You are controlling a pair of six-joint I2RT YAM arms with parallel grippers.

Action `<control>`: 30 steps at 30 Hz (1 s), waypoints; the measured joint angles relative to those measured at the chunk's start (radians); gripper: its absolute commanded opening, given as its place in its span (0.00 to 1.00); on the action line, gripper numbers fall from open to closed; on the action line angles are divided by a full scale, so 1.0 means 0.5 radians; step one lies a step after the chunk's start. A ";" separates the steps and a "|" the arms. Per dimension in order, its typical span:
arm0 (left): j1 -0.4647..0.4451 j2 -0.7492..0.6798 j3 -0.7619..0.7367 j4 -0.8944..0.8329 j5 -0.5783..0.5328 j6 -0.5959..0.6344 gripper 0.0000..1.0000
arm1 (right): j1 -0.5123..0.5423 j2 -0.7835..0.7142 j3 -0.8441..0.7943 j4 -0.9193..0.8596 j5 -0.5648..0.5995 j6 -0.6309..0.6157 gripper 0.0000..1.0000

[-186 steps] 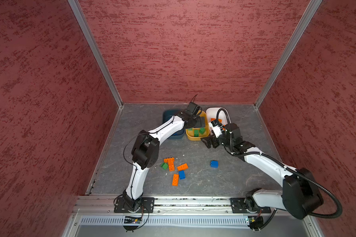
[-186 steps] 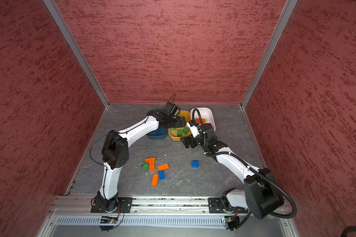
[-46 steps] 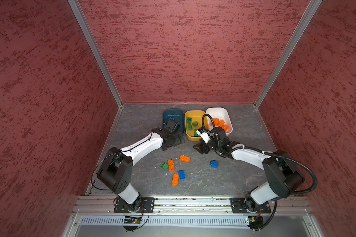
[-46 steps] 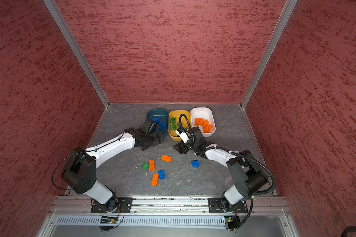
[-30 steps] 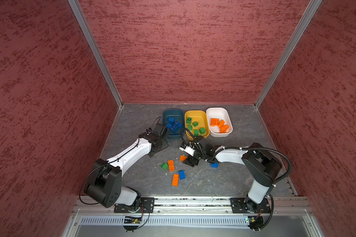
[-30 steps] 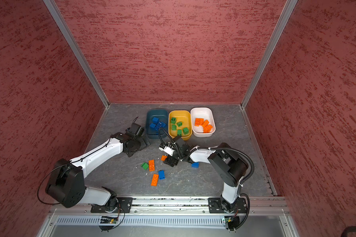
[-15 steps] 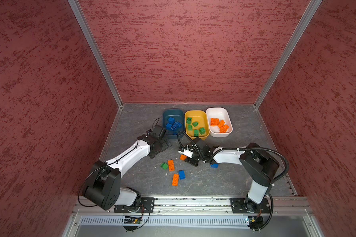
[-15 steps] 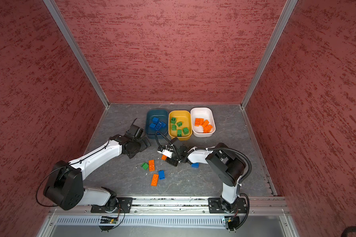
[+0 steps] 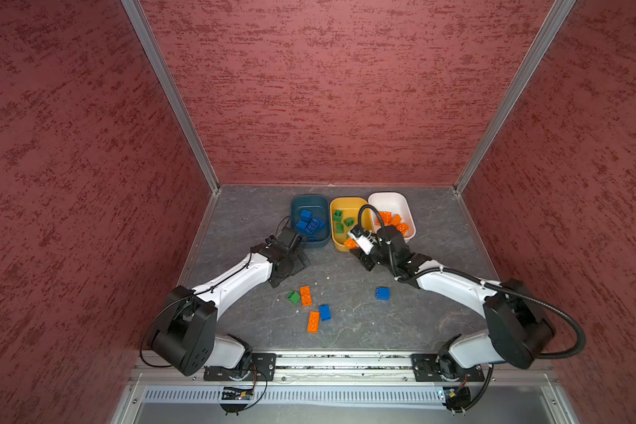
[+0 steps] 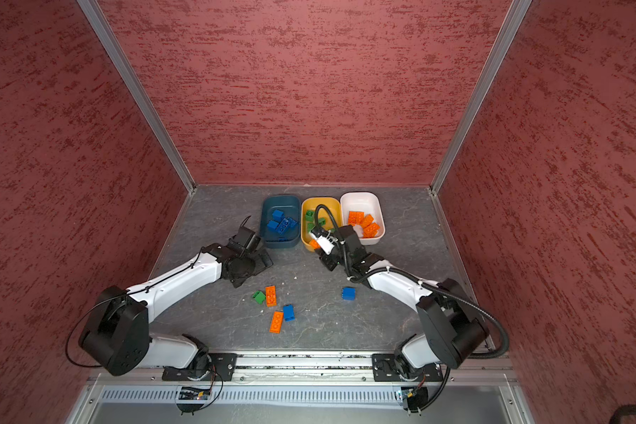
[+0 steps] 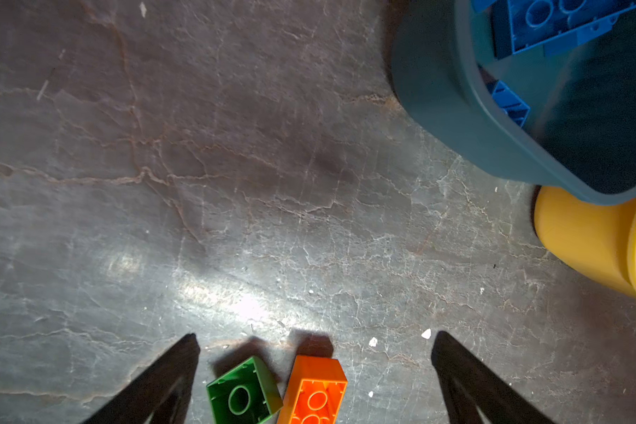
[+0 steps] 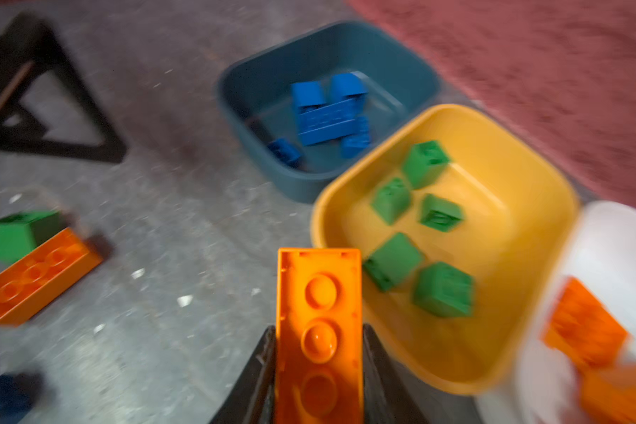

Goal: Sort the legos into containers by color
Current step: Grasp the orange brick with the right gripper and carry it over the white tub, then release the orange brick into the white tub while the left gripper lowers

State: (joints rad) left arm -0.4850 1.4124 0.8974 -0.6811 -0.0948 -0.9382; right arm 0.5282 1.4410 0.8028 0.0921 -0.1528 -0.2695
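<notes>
A long orange brick (image 12: 318, 315) is pinched between the jaws of my right gripper (image 12: 318, 352), raised off the floor (image 9: 349, 330) at the near rim of the yellow tub (image 9: 349, 200), which holds green bricks (image 12: 426, 163). Just beside it, the white tub (image 9: 390, 200) holds orange bricks (image 9: 393, 220) and the teal tub (image 9: 309, 198) holds blue bricks (image 9: 309, 224). My left gripper (image 11: 314, 339) hangs near the teal tub with its jaws spread wide, holding nothing. Between its fingers the wrist view shows a loose green brick (image 11: 243, 394) just beside a loose orange brick (image 11: 316, 392). Farther out on the floor lie a second loose orange brick (image 9: 313, 321), a blue brick (image 9: 324, 312) beside it, and a lone blue brick (image 9: 382, 293).
</notes>
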 measured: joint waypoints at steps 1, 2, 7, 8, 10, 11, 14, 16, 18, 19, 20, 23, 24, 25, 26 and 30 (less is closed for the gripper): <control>-0.001 0.011 0.001 0.002 -0.001 -0.002 0.99 | -0.084 -0.021 -0.001 0.008 0.019 0.055 0.30; -0.002 0.026 0.001 0.001 0.000 -0.002 0.99 | -0.163 -0.030 -0.001 0.021 0.037 0.111 0.30; -0.011 0.130 0.041 -0.029 0.003 -0.001 0.99 | -0.462 0.027 0.041 -0.030 0.078 0.345 0.32; -0.013 0.147 0.056 -0.043 0.003 -0.001 1.00 | -0.510 0.077 0.081 -0.057 0.082 0.386 0.32; -0.021 0.162 0.076 -0.066 0.001 0.001 0.99 | -0.578 0.188 0.173 -0.114 0.085 0.443 0.32; -0.027 0.163 0.085 -0.082 -0.002 0.001 0.99 | -0.602 0.244 0.222 -0.150 0.090 0.461 0.33; -0.037 0.163 0.100 -0.127 -0.016 0.002 0.99 | -0.644 0.423 0.410 -0.259 0.137 0.497 0.33; -0.040 0.163 0.099 -0.149 -0.018 0.008 0.99 | -0.648 0.536 0.542 -0.313 0.191 0.508 0.34; -0.041 0.160 0.096 -0.163 -0.018 0.015 1.00 | -0.648 0.637 0.661 -0.355 0.239 0.509 0.35; -0.043 0.159 0.094 -0.169 -0.016 0.017 0.99 | -0.649 0.688 0.723 -0.374 0.262 0.509 0.36; -0.044 0.157 0.090 -0.175 -0.016 0.018 0.98 | -0.649 0.729 0.773 -0.391 0.275 0.507 0.36; -0.050 0.134 0.059 -0.194 -0.014 0.024 0.94 | -0.648 0.841 0.909 -0.423 0.285 0.505 0.37; -0.053 0.119 0.044 -0.208 -0.008 0.024 0.92 | -0.648 0.867 0.946 -0.433 0.284 0.505 0.37; -0.056 0.105 0.031 -0.220 -0.002 0.023 0.91 | -0.648 0.888 0.980 -0.439 0.284 0.507 0.37; -0.059 0.093 0.020 -0.233 0.006 0.023 0.90 | -0.648 0.902 1.009 -0.448 0.283 0.507 0.39; -0.073 0.060 0.002 -0.298 0.031 0.013 0.85 | -0.644 0.919 1.082 -0.449 0.273 0.526 0.63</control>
State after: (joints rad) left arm -0.5217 1.4425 0.8986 -0.8299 -0.0795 -0.9318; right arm 0.2062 1.9003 1.3437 -0.1322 -0.0162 -0.0063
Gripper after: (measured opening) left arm 0.868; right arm 0.526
